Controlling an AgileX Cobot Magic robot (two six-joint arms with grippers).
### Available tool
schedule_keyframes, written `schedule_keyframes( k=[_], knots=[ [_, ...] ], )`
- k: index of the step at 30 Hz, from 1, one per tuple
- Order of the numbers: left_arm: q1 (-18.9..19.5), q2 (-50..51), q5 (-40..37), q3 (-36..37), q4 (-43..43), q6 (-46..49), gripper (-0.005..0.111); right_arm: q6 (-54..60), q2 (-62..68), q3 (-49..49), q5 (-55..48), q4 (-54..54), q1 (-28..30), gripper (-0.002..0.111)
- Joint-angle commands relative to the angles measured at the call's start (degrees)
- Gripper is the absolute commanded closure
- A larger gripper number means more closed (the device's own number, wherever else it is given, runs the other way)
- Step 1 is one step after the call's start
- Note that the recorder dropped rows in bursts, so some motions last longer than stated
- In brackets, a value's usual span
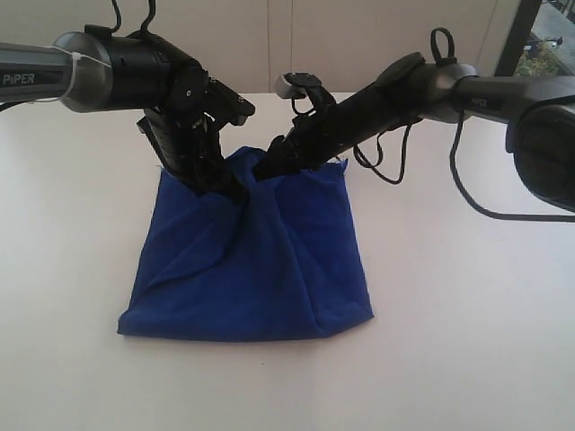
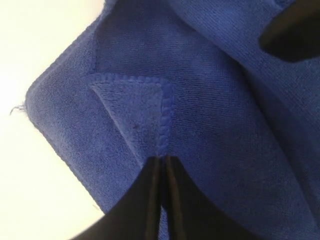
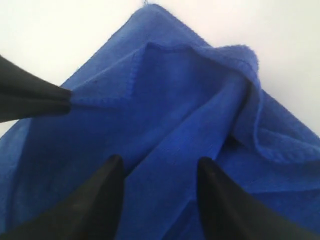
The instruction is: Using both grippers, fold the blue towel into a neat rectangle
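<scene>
My left gripper (image 2: 162,159) is clamped flat, fingers pressed together on a stitched hem (image 2: 167,115) of the blue towel (image 2: 225,140), right where a turned-over corner flap (image 2: 132,107) narrows to a point. Both wrist views show that pinch. From the exterior view the gripper is just a black mass sunk into the cloth.

My right gripper (image 3: 157,165) stands wide, its two fingers (image 3: 107,185) well apart over the cloth with nothing nipped between them. That wrist view also catches the left gripper's closed tips on the hem, and a raised fold beyond them.

The exterior view places both grippers just beside each other at the towel's far edge, near its middle, where the cloth is bunched and lifted. The rest lies doubled over on the white table (image 1: 449,350), with the near edge roughly straight.

A loose thread (image 2: 17,107) at one corner shows in both wrist views. A black cable (image 1: 463,184) loops off the right arm, and behind it runs a pale wall (image 1: 359,36) with a window (image 1: 550,40) at far right.
</scene>
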State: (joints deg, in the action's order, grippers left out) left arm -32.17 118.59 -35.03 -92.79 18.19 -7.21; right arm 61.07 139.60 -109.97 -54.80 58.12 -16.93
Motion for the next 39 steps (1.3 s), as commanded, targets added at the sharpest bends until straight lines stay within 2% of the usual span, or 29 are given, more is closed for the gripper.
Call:
schedule_keyframes(
  k=[1,11,16,21,27,32,39],
  knots=[
    [0.07,-0.31,-0.59,0.11,-0.34,-0.26,0.097,-2.63,-0.10,0.16,4.08,-1.41,-0.15,0.065],
    [0.07,-0.31,-0.59,0.11,-0.34,-0.26,0.097,-3.36,2.37,0.37,3.06,-0.97,-0.38,0.066],
    [0.07,-0.31,-0.47,0.11,-0.34,-0.26,0.097,-3.25,2.62,0.37,0.93,0.41,-0.38,0.084],
    [0.07,-0.31,-0.38,0.11,-0.34,-0.26,0.097,-2.23,2.50,0.37,0.20,2.16,-0.38,0.108],
    [0.07,-0.31,-0.38,0.11,-0.53,-0.26,0.097,-0.94,0.08,0.37,-3.86,2.63,-0.38,0.108],
    [0.07,-0.41,-0.65,0.11,-1.28,-0.07,0.097,-2.95,-2.65,0.37,-3.66,-4.47,-0.26,0.108],
    [0.07,-0.41,-2.14,0.11,-1.05,0.12,0.097,-2.85,-5.49,0.37,-9.16,-6.48,0.86,0.108]
  ],
)
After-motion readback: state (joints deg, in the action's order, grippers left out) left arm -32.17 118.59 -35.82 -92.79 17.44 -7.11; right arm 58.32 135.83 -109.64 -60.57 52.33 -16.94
